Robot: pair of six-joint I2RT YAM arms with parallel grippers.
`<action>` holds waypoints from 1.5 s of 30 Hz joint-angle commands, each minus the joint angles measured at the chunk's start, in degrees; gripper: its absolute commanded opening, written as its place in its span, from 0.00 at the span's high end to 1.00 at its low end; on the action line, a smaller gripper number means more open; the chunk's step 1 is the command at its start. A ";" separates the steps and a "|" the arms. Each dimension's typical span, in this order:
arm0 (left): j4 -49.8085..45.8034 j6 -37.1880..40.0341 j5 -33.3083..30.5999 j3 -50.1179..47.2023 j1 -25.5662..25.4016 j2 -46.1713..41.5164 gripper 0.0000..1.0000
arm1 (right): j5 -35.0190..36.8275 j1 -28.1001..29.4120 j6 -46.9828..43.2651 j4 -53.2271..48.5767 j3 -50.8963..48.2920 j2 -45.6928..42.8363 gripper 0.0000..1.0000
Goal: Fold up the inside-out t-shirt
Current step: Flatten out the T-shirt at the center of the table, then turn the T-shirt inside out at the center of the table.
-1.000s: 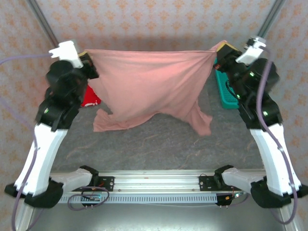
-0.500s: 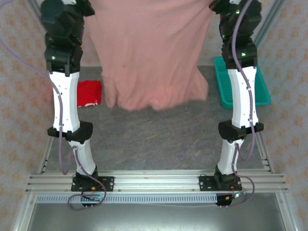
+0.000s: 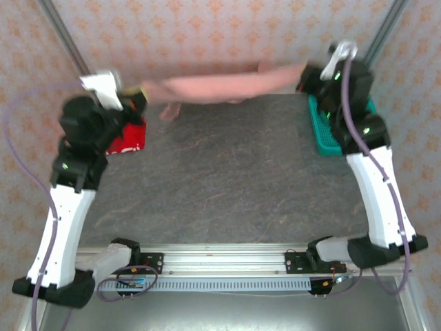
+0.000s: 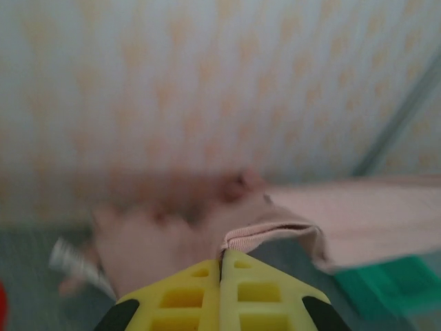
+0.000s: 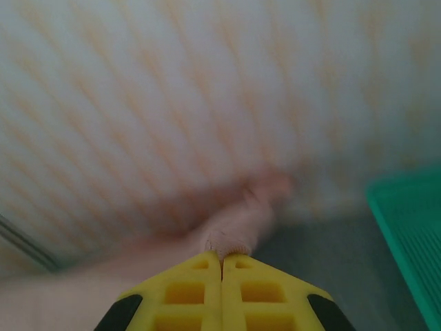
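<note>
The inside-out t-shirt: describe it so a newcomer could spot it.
Find the grey table's far edge, below the patterned wall. The t-shirt is the salmon-pink band stretched between left end effector and right end effector. Unlike the red garment nearby, it is pale and lifted.

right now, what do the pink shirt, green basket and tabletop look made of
t-shirt: soft matte knit, likely cotton; it bunches and shows a stitched hem.
green basket: moulded plastic, by its slotted grid.
tabletop: dark grey veined stone look, matte; possibly laminate.
</note>
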 commanded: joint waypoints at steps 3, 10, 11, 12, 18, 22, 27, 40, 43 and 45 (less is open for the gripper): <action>0.28 -5.70 2.34 -27.27 -10.45 -3.78 1.00 | 15.36 -2.89 6.13 -2.18 -34.65 -11.85 1.00; 6.21 -13.12 -2.85 -37.86 -17.80 11.62 0.71 | 8.45 -6.49 8.32 0.73 -41.39 2.09 0.71; 5.23 -12.03 -3.50 -36.95 -19.34 12.08 0.62 | 8.60 -6.49 7.28 -0.09 -40.75 2.44 0.61; 5.50 -10.69 -3.73 -36.66 -21.11 11.50 0.56 | 8.06 -6.53 6.73 -0.37 -40.73 1.84 0.55; 10.53 1.64 -8.25 -29.46 -35.41 18.12 0.25 | -2.06 -6.07 7.12 2.20 -43.11 -0.29 0.36; 7.99 13.52 -8.73 -16.99 -42.53 35.81 0.32 | -1.52 -6.61 6.89 3.32 -42.88 0.33 0.35; 4.63 21.99 -9.23 -6.77 -47.38 49.51 0.38 | 0.98 -8.15 5.01 1.12 -41.79 -0.98 0.35; -1.62 24.89 -8.31 4.36 -45.54 61.92 0.86 | -3.10 -9.50 6.10 1.41 -45.16 -3.96 0.35; -2.24 23.76 -1.83 5.19 -43.68 61.52 0.91 | -5.04 -9.49 6.25 1.16 -45.60 -3.96 0.35; -2.30 22.84 3.97 5.35 -42.15 60.98 0.91 | -5.83 -9.51 6.20 0.71 -45.93 -3.96 0.35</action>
